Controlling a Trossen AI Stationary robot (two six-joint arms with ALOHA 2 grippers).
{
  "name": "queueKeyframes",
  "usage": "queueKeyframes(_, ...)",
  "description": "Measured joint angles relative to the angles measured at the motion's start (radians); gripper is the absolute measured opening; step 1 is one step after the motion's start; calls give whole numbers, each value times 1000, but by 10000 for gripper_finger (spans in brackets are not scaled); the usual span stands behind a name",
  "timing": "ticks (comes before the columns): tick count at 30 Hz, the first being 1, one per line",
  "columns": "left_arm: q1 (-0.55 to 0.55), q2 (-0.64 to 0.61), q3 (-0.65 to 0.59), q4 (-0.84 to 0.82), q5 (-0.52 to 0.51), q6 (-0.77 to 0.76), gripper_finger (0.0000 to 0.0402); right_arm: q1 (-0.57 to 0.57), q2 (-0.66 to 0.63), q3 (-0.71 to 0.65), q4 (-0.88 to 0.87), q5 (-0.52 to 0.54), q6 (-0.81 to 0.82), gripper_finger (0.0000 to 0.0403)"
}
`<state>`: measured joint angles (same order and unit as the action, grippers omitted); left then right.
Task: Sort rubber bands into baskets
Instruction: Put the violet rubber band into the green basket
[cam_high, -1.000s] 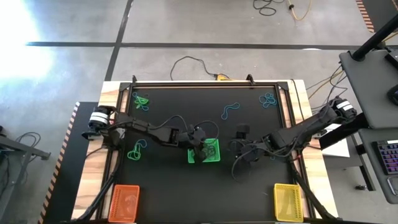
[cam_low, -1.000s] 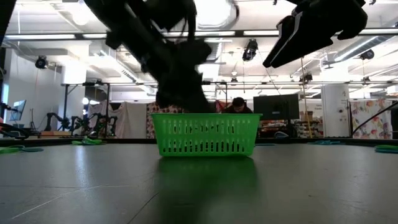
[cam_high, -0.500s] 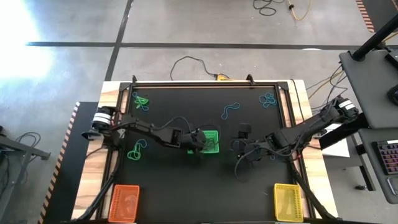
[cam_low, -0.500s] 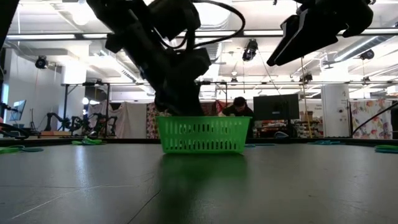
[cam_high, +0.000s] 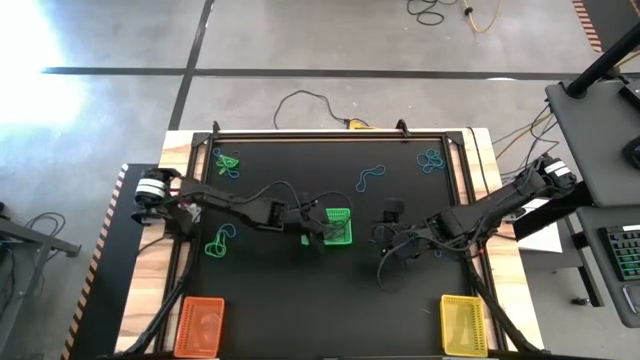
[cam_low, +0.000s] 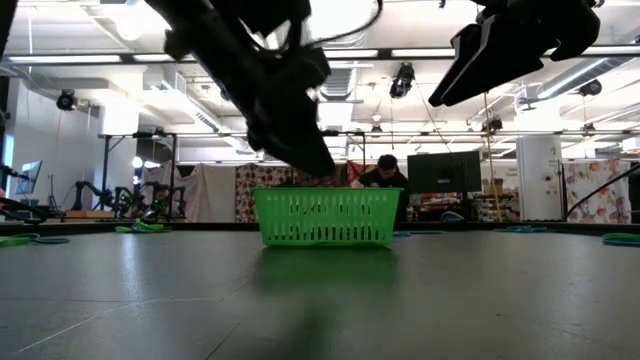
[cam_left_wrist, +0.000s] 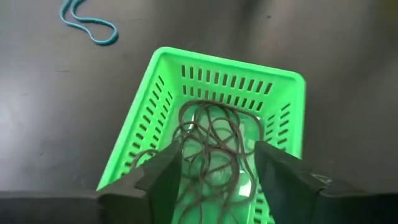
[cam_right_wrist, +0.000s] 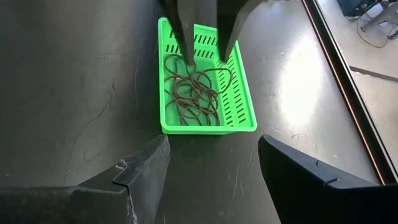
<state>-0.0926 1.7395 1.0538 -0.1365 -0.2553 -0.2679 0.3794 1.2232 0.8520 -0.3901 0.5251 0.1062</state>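
The green basket (cam_high: 338, 227) stands on its base on the black mat near the table's middle, with a tangle of rubber bands (cam_left_wrist: 214, 149) lying in it. My left gripper (cam_left_wrist: 217, 180) hangs open just above the basket's left end, slanting down, and touches nothing; the right wrist view shows its fingers (cam_right_wrist: 186, 25) over the rim. My right gripper (cam_right_wrist: 214, 168) is open in the air to the right of the basket (cam_right_wrist: 205, 81). Loose green rubber bands (cam_high: 220, 242) and blue ones (cam_high: 372, 178) lie on the mat. The orange basket (cam_high: 200, 325) and the yellow basket (cam_high: 463, 325) stand at the near corners.
More green bands (cam_high: 228, 162) lie at the far left and more blue bands (cam_high: 432, 160) at the far right. A raised black frame (cam_high: 330, 135) borders the mat. Black cables trail along both arms. A person sits in the room beyond the table (cam_low: 382, 172).
The green basket has slid a little toward the table's far edge and now stands still. My left gripper, which reached down to the basket's rim, has since risen clear of it and drawn back a little toward the table's left.
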Motion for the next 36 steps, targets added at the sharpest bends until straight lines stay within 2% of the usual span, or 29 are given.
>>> queueKeyframes(7, 5, -139, 0, -150, -30, 9, 249, 0, 1, 0, -2, 0, 5, 237)
queueKeyframes(10, 24, -213, -1, -292, -137, -22, 262, 0, 1, 0, -2, 0, 6, 237)
queueKeyframes(14, 97, -302, -11, -501, -328, -208, 270, 0, 1, 0, -2, 0, 24, 237)
queueKeyframes(17, 176, -336, -41, -630, -364, -357, 269, 0, 1, 0, -1, 0, 24, 237)
queueKeyframes(20, 264, -340, -83, -704, -349, -432, 262, 0, 1, 0, 2, 0, 24, 237)
queueKeyframes(23, 373, -331, -100, -703, -276, -427, 249, 0, 1, 0, 3, 0, 24, 237)
queueKeyframes(30, 656, -231, -24, -760, -40, -162, 223, 0, 1, 0, 6, 0, 24, 237)
queueKeyframes(36, 843, -64, 86, -916, 36, -28, 202, 0, 1, 0, 5, -1, 36, 237)
